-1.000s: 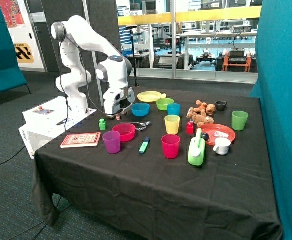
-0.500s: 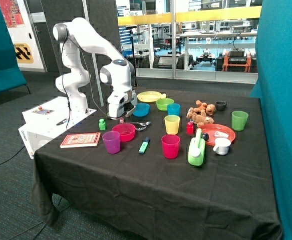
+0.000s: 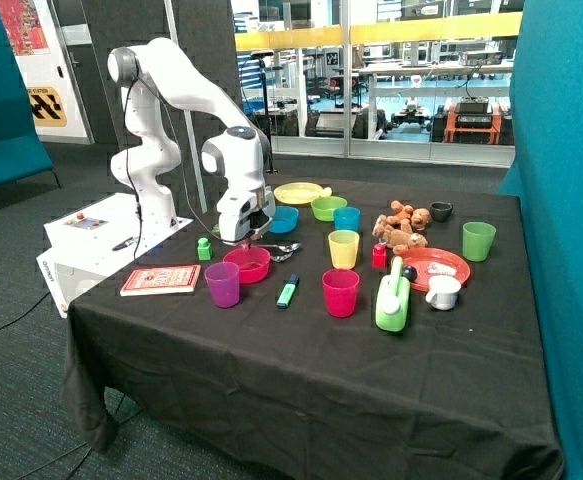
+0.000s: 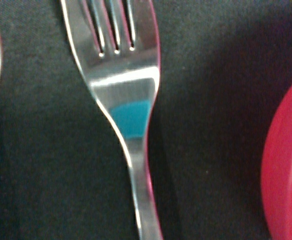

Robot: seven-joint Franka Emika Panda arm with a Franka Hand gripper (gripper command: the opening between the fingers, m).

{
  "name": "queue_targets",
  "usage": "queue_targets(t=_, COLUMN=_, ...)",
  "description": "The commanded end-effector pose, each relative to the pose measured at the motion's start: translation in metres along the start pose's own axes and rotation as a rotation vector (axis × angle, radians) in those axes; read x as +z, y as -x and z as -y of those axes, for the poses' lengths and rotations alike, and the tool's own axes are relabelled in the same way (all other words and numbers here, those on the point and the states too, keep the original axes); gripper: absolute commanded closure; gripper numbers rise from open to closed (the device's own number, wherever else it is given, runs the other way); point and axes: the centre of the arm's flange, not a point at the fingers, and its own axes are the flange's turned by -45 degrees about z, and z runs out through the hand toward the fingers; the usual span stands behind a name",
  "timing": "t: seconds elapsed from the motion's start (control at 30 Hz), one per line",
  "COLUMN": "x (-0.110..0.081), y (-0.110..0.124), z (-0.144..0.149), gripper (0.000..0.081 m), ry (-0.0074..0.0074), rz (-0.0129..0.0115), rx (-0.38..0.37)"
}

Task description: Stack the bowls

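The pink bowl [image 3: 247,264] sits on the black cloth behind the purple cup. The blue bowl [image 3: 283,218] stands further back, partly hidden by the arm's hand. The lime green bowl [image 3: 328,207] stands next to it, beside the yellow plate. All three stand apart, none stacked. My gripper [image 3: 239,238] hangs low over the table, between the blue bowl and the pink bowl, just above the pink bowl's far rim. In the wrist view the pink bowl's rim [image 4: 287,165] shows at the edge, beside a metal fork [image 4: 126,105] lying on the cloth.
Spoon and fork [image 3: 281,249] lie beside the pink bowl. Cups stand around: purple [image 3: 222,283], yellow [image 3: 343,248], pink [image 3: 340,292], blue [image 3: 347,219], green [image 3: 478,240]. A yellow plate [image 3: 298,192], green marker [image 3: 288,291], red plate [image 3: 433,266], soft toy [image 3: 403,226] and red book [image 3: 162,279] are also there.
The arm has lowered its hand a little, with hardly any sideways movement, and it now hangs over the cutlery. No bowl has moved.
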Motion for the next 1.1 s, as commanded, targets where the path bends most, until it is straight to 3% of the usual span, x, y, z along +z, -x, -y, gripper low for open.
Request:
queue_targets(t=0.0, x=0.01, y=0.0, z=-0.001, gripper=0.0402, ry=0.0022, rz=-0.0011, rx=0.014)
queue_targets(t=1.07, x=0.025, y=-0.011, z=0.011, gripper=0.0442, ry=0.0022, rz=-0.0011, rx=0.0)
